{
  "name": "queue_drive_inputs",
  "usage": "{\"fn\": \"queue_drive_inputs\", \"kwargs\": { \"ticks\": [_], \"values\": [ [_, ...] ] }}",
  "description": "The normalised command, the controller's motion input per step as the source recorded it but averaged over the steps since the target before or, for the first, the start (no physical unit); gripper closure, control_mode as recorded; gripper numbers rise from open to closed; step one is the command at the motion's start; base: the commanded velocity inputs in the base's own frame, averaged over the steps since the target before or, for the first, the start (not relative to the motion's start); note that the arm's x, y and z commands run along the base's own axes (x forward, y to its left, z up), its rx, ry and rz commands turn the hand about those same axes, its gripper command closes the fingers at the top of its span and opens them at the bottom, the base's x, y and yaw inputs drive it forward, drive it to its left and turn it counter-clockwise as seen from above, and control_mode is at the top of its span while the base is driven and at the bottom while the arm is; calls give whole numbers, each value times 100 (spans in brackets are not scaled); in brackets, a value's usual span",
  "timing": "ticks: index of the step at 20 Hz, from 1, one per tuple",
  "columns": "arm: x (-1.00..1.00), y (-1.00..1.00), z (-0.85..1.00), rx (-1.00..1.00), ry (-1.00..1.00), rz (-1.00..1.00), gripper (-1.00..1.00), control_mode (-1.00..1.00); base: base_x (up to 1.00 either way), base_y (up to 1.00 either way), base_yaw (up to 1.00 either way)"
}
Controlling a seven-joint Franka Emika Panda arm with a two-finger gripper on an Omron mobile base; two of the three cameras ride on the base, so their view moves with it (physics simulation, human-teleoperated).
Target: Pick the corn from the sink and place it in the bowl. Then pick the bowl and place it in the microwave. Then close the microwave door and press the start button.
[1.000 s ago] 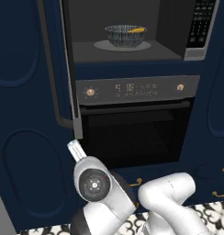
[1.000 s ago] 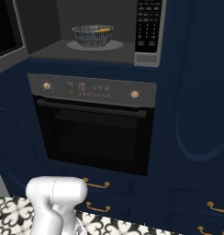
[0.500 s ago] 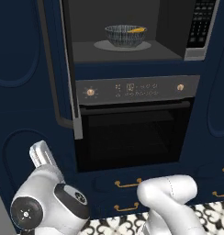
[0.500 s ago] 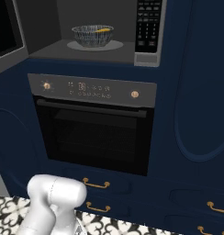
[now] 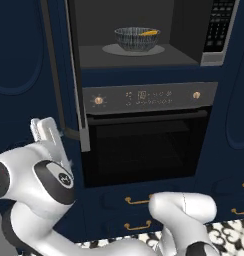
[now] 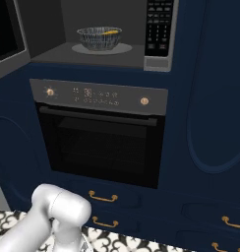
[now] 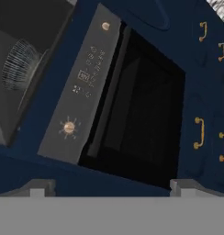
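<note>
While the microwave (image 5: 144, 35) stands open, we see the bowl (image 5: 137, 39) sitting on the pale turntable inside the cavity, w/ the corn (image 5: 150, 33) lying in it near the right rim. From the right base cam the bowl (image 6: 99, 38) sits left of the keypad panel (image 6: 159, 24), corn (image 6: 110, 32) showing yellow over its rim. The door (image 5: 69, 75) is swung out to the left – its grey edge and long vertical handle (image 5: 53, 70) run down past the oven's (image 5: 144, 140) control strip.

Our gripper (image 5: 46, 132) is low on the left, pale fingers pointing up beside the door's bottom end, not touching anything we can make out. In the hand cam the two tips sit well apart at the bottom w/ nothing between them – so fingers spread, empty. That cam, rolled sideways, looks at the oven (image 7: 141, 110), w/ gold drawer pulls (image 7: 199, 133) on the navy cabinets and the striped bowl (image 7: 17, 64) at the left edge.
</note>
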Motion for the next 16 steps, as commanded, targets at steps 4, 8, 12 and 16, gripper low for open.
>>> {"fn": "queue_drive_inputs", "kwargs": {
  "ticks": [4,8,12,16],
  "values": [
    [0,-88,33,11,-7,-23,-100,-100,0,0,0],
    [0,-99,39,8,-16,-18,-100,-100,0,0,0],
    [0,-100,35,6,-22,-9,-100,-100,0,0,0],
    [0,-100,30,5,-21,-4,-100,-100,0,0,0]
  ]
}}
